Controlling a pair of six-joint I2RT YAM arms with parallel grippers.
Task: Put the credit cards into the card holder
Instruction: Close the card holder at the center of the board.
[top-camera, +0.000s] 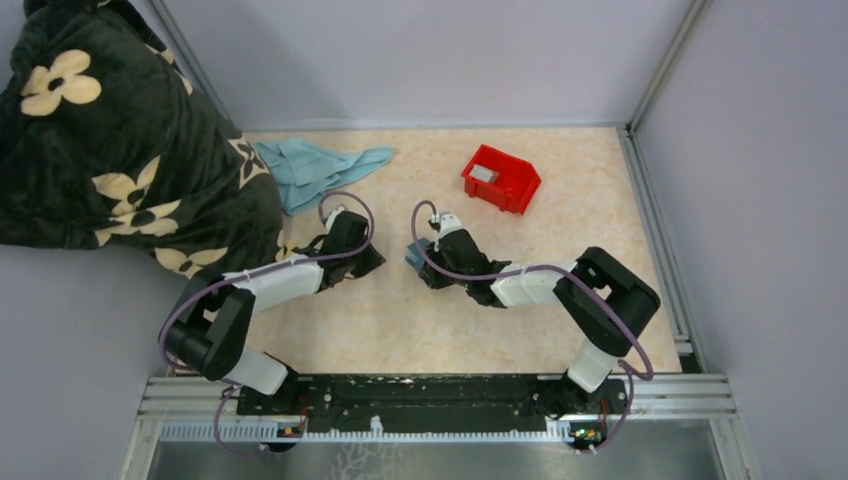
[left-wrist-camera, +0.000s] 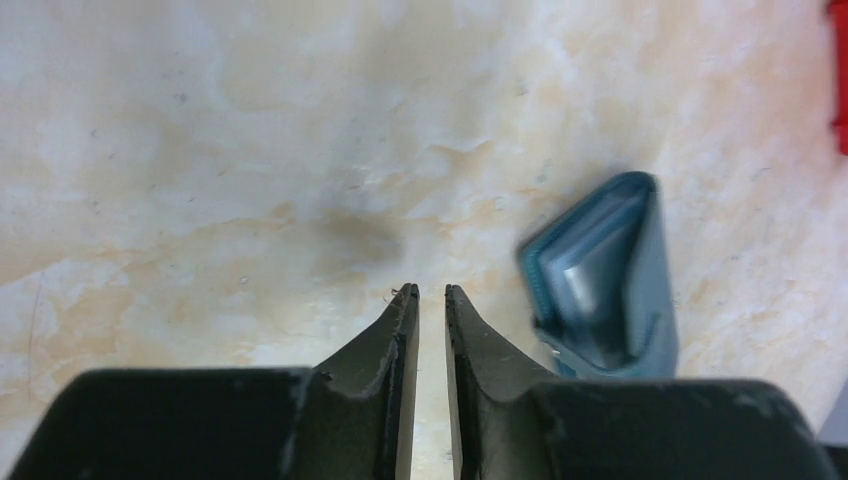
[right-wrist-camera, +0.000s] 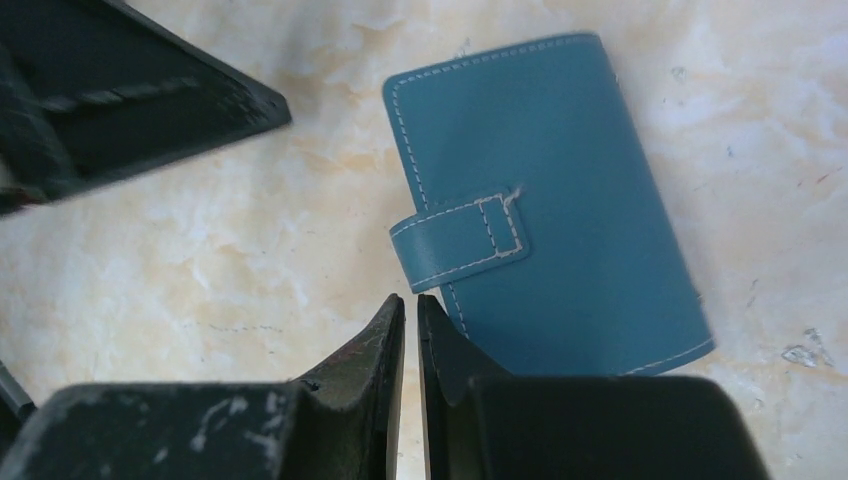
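Note:
The card holder (right-wrist-camera: 545, 200), a teal wallet with white stitching, stands upright on the table with its strap folded over the front. My right gripper (right-wrist-camera: 410, 300) hovers just beside the strap's end, with its jaws nearly together and nothing between them. In the left wrist view the card holder (left-wrist-camera: 610, 270) shows edge-on to the right of my left gripper (left-wrist-camera: 430, 292), with a grey-silver surface inside it. The left jaws leave only a thin slit and are empty. From above, both grippers (top-camera: 375, 262) (top-camera: 428, 265) flank the card holder (top-camera: 412, 255). One grey credit card (top-camera: 484, 174) lies in the red bin.
The red plastic bin (top-camera: 512, 185) stands at the back right. A light blue cloth (top-camera: 315, 168) lies at the back left. A dark floral blanket (top-camera: 110, 150) hangs over the left wall. The left gripper's finger (right-wrist-camera: 130, 90) crosses the right wrist view's upper left.

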